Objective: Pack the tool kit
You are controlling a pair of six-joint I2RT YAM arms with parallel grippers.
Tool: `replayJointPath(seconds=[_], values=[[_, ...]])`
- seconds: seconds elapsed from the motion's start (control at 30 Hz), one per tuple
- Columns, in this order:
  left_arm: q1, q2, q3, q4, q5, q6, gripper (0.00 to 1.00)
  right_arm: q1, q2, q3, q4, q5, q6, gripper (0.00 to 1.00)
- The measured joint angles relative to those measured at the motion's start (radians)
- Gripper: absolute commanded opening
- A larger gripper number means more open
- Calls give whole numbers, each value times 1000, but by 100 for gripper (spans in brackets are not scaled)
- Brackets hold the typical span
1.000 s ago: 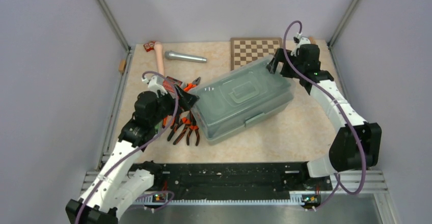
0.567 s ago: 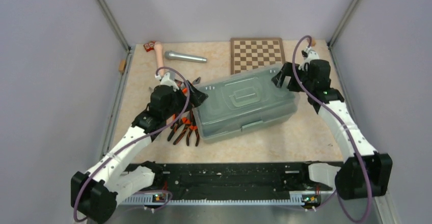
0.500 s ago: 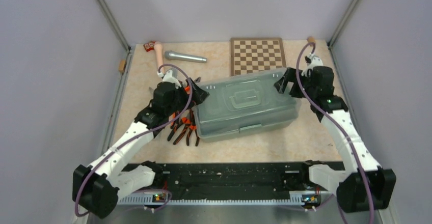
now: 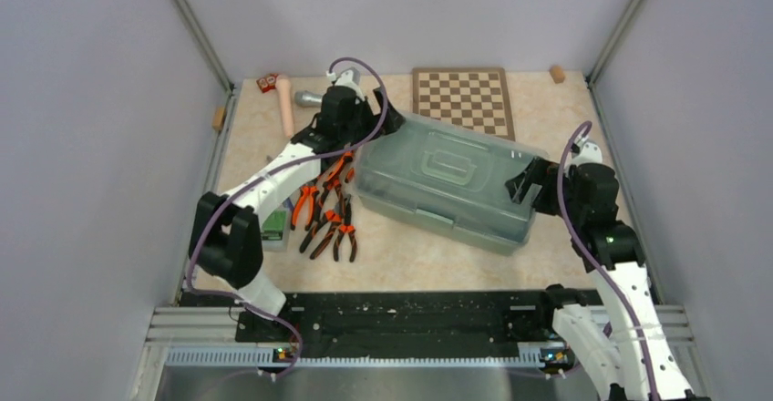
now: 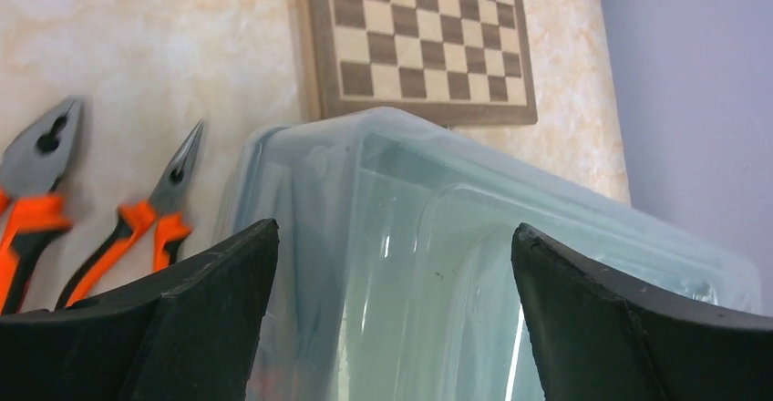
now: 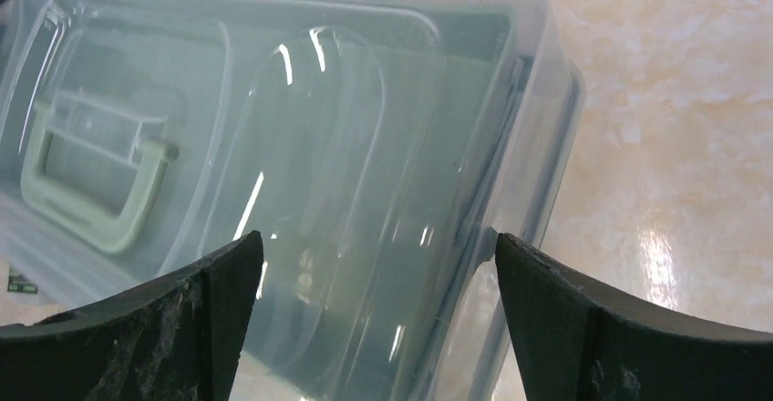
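Note:
The sage-green toolbox (image 4: 447, 182) lies slantwise mid-table with its translucent lid shut, and its lid handle (image 6: 91, 178) is flat. My left gripper (image 4: 387, 123) is open at the box's far left corner, which sits between the jaws in the left wrist view (image 5: 394, 237). My right gripper (image 4: 527, 187) is open at the box's right end (image 6: 378, 246). Several orange-and-black pliers (image 4: 328, 210) lie loose left of the box, and two of them (image 5: 137, 223) show in the left wrist view. A small green box (image 4: 273, 228) lies by the left arm. No screwdrivers show.
The wooden chessboard (image 4: 460, 98) lies behind the toolbox, close to its back edge (image 5: 419, 41). The silver microphone (image 4: 308, 98) is partly hidden by my left arm. A pale wooden handle (image 4: 284, 105) and a small red box (image 4: 267, 82) lie at the back left.
The toolbox has turned clockwise: its left end swung toward the back, its right end toward the front. My left gripper moved back with it and my right gripper moved nearer.

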Motion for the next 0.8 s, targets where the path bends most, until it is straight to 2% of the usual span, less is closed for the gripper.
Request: replayJointPath(seconds=[0.13, 0.3, 0.43, 0.6, 0.73, 0.8], values=[[0, 124, 126, 31, 17, 15, 99, 0, -35, -1, -50, -1, 2, 95], [-14, 97, 140, 1, -19, 37, 99, 9, -27, 42, -106, 10, -11, 97], [-45, -72, 94, -50, -88, 41, 99, 23, 7, 134, -152, 49, -55, 97], [-72, -428, -49, -69, -129, 22, 99, 27, 82, 290, -139, 110, -123, 97], [-87, -601, -198, -71, -126, -27, 98, 27, 225, 423, -96, 59, -178, 97], [-97, -632, -272, -82, -120, -57, 98, 27, 330, 493, -68, -2, -202, 97]])
